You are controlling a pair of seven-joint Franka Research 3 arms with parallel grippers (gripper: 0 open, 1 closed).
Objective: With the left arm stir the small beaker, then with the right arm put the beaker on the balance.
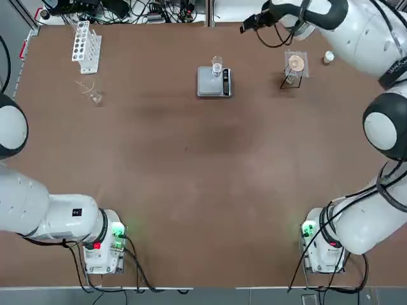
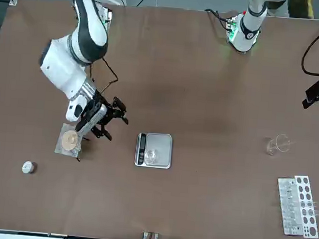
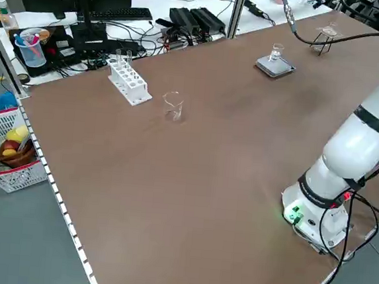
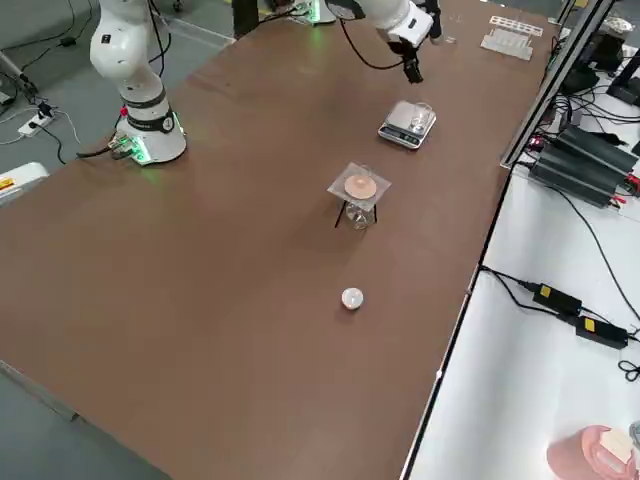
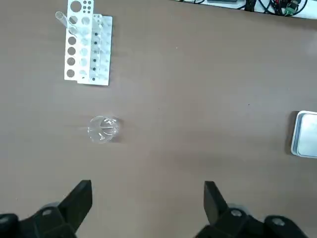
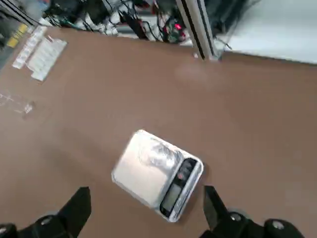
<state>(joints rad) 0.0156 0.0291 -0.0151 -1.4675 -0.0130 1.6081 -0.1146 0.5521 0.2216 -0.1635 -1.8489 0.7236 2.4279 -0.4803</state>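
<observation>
Bases of both arms sit at the near table edge, 6 o'clock side in the overhead view. Left arm (image 1: 38, 213) parked high at the 9 o'clock side; left gripper (image 5: 147, 198) hangs over bare table, fingers spread wide with nothing between them, empty. Beyond it, toward 10 o'clock, a clear glass piece with a thin rod (image 1: 94, 96) stands alone, and farther still the white test-tube rack (image 1: 86, 47) lies near the far edge.

Centre far, 12 o'clock: balance (image 1: 214, 82) flat on the table, button panel on its 3 o'clock side. Small beaker (image 1: 217, 65) stands upright on the silver plate, toward the plate's far edge.

Right arm (image 1: 356, 38) reaches across the far 1–2 o'clock corner. Right gripper (image 2: 110, 122) is clear of the balance, well apart from the beaker, fingers spread apart and empty. Just beside it, at 1 o'clock, a small stand with a tan disc (image 1: 295, 63); a white capped bottle (image 1: 328, 57) sits further toward 2 o'clock.
</observation>
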